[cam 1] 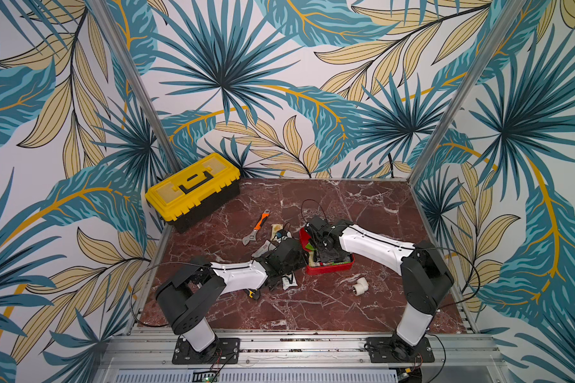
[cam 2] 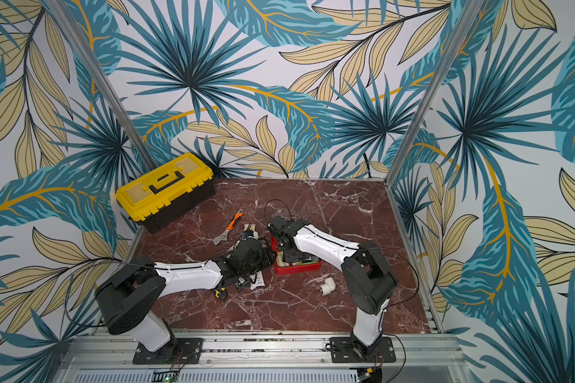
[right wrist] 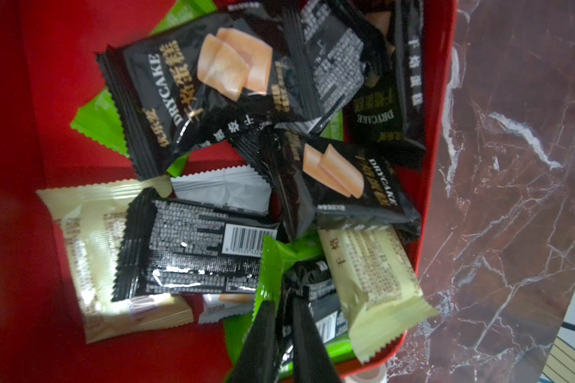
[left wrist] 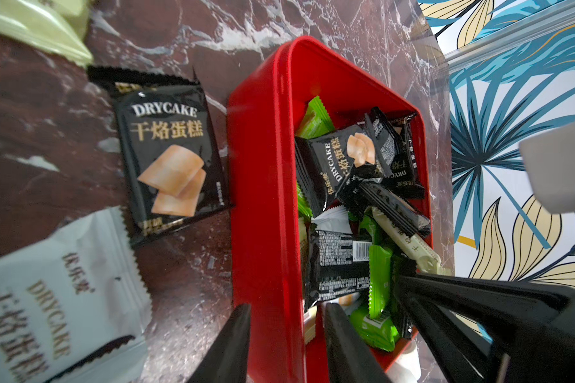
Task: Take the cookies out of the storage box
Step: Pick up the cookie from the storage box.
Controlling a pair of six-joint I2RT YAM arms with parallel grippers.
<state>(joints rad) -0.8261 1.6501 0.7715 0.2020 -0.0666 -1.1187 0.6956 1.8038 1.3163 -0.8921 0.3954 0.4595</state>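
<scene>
The storage box (left wrist: 266, 185) is a shallow red tray, seen in both top views (cam 1: 329, 268) (cam 2: 296, 268) between the two arms. Inside lie several cookies in black (right wrist: 213, 86), bright green (right wrist: 97, 122) and cream (right wrist: 372, 282) wrappers. My right gripper (right wrist: 284, 298) reaches down into the box and is shut on the crumpled edge of a black cookie packet (right wrist: 299, 278). My left gripper (left wrist: 286, 308) straddles the box's left wall and grips it, one finger outside and one inside. On the table beside the box lie a black packet (left wrist: 170, 156), a white packet (left wrist: 47, 298) and a pale cream one (left wrist: 37, 26).
A yellow-lidded toolbox (cam 1: 193, 189) stands at the back left. An orange-handled wrench (cam 1: 256, 228) lies left of the box. A white pipe elbow (cam 1: 359, 285) sits in front of the box. A yellow-black knife (cam 1: 253, 294) shows under the left arm.
</scene>
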